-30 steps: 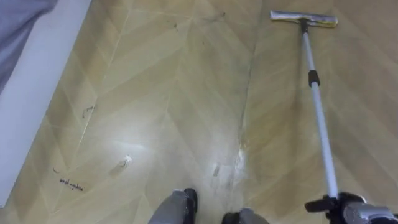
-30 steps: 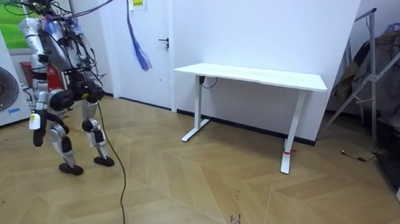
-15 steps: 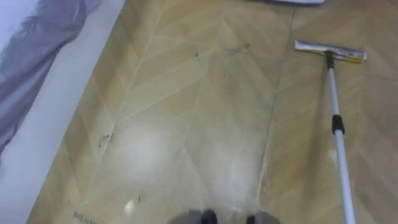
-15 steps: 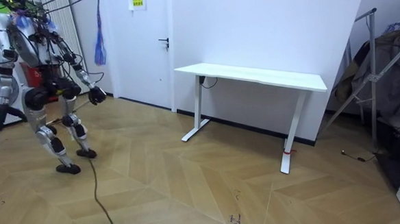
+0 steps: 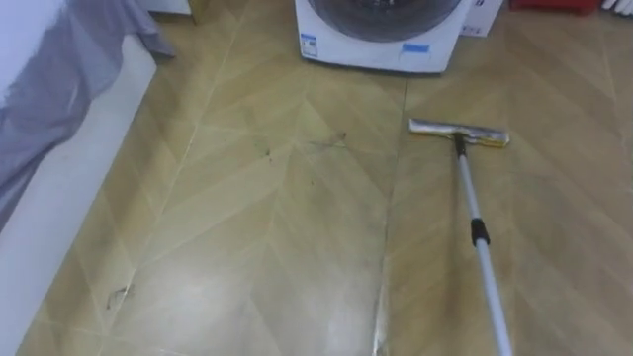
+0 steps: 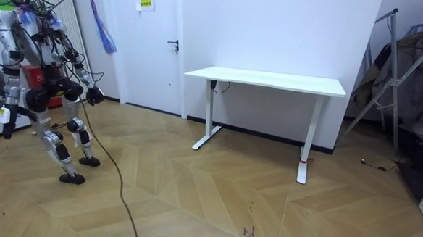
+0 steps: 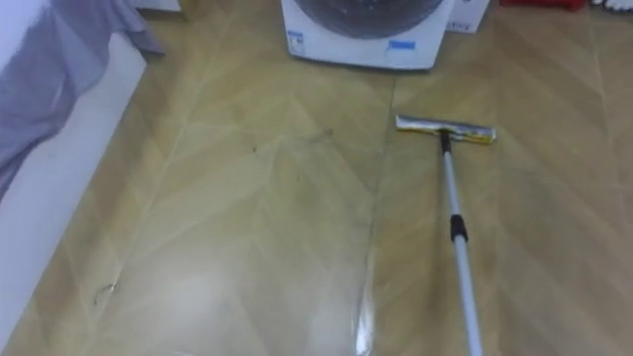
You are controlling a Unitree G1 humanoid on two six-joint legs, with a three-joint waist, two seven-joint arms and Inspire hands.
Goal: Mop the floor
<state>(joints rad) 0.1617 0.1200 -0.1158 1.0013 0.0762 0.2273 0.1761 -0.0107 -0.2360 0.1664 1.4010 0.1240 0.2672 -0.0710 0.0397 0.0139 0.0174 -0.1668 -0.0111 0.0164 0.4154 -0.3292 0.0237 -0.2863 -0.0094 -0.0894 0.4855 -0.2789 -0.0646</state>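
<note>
Currently, hand state: cannot be determined for either hand, as the fingers are too small to read in the room view.
Hand on the room view's right (image 6: pixel 94 94): dark, held out at hip height, clear of the body.
Hand on the room view's left (image 6: pixel 7 115): hanging low beside the thigh.
Left/right assignment: cannot be determined from the body's pose.
Mop (image 5: pixel 473 213): on the floor ahead of the robot, to its right in the eye views.
Pole (image 5: pixel 469 193): silver; runs from the head back toward the robot and leaves the eye view at its lower edge.
Collar (image 5: pixel 479 232): black, fitted round the pole partway along its visible length.
Mop head (image 5: pixel 459 133): flat on the floor, crosswise to the pole, near the washing machine's front but apart from it.
Floor (image 5: pixel 267 218): light wood, herringbone pattern, with dark scuffs (image 5: pixel 331 140) left of the mop head.
Washing machine (image 5: pixel 381 40): white, with a dark round door, straight ahead at the top edge.
White surface (image 5: pixel 59 198): borders the floor on the robot's left, with grey cloth (image 5: pixel 59 89) draped over it.
Robot position: at the room view's left edge, knees bent, feet staggered.
White table (image 6: pixel 268 80): against the wall, well apart from the robot.
Door (image 6: pixel 154 43): in the wall behind the robot.
</note>
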